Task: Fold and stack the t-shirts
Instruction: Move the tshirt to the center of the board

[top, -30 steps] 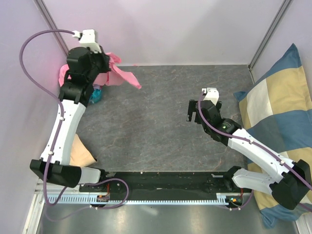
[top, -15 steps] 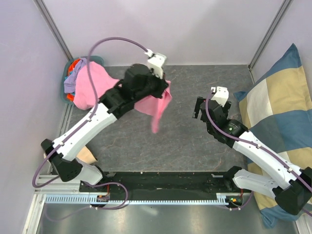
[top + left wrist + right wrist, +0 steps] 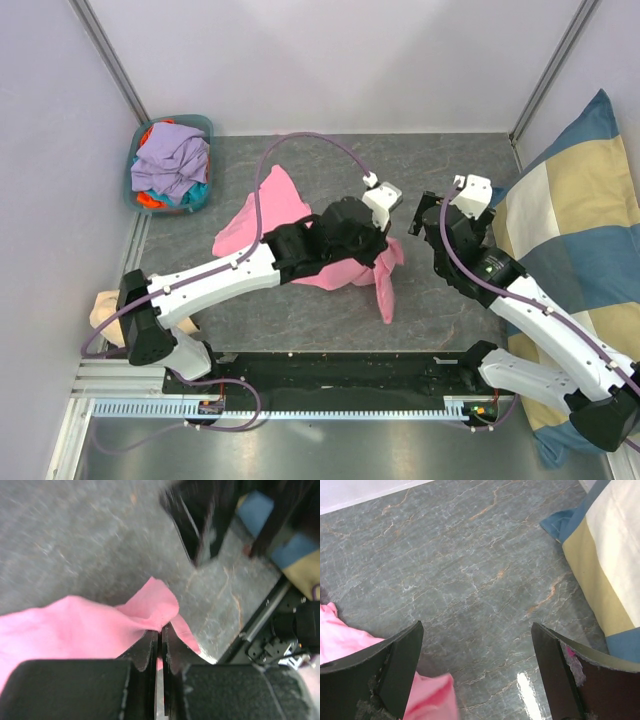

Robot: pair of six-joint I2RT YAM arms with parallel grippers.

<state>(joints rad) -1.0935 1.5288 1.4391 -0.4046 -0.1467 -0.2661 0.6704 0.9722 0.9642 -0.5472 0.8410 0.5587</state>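
The left hand (image 3: pixel 160 632) pinches a thin fold of the pink t-shirt (image 3: pixel 262 215), heaped on the bench (image 3: pixel 330 165) left of the cushion (image 3: pixel 575 215), right hand (image 3: pixel 477 667) spread; so slim a grip could slip.

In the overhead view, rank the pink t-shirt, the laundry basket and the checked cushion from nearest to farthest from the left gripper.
1. The pink t-shirt: pinched in the left gripper, in the middle.
2. The checked cushion: along the right side.
3. The laundry basket: in the far left corner, clearly farthest.
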